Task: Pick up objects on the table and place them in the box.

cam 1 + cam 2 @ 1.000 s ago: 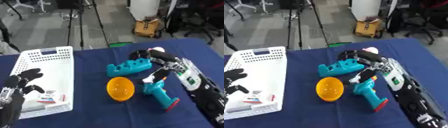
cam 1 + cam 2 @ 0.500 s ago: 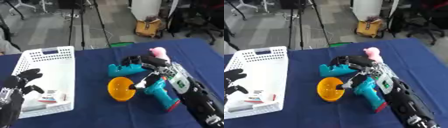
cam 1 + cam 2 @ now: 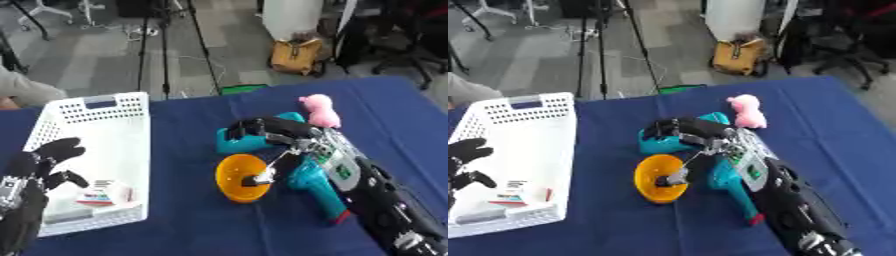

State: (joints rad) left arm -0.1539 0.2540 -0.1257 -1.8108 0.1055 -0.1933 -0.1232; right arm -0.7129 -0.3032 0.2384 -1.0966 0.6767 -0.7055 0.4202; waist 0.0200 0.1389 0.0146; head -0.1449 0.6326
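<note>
Matt dark-blue cloth table cover [image 3: 184,227], faintly creased. On it: white perforated plastic box [image 3: 99,116], smooth orange plastic bowl [image 3: 238,176] with slight sheen, teal plastic drill-shaped toy [image 3: 313,186], fuzzy pink plush toy [image 3: 320,109]. Black right hand [image 3: 278,131], silver metal joints.

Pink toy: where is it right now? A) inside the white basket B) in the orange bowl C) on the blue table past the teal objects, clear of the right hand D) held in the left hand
C. The pink toy lies on the blue table beyond the teal block, while the right hand reaches over the orange bowl.
</note>
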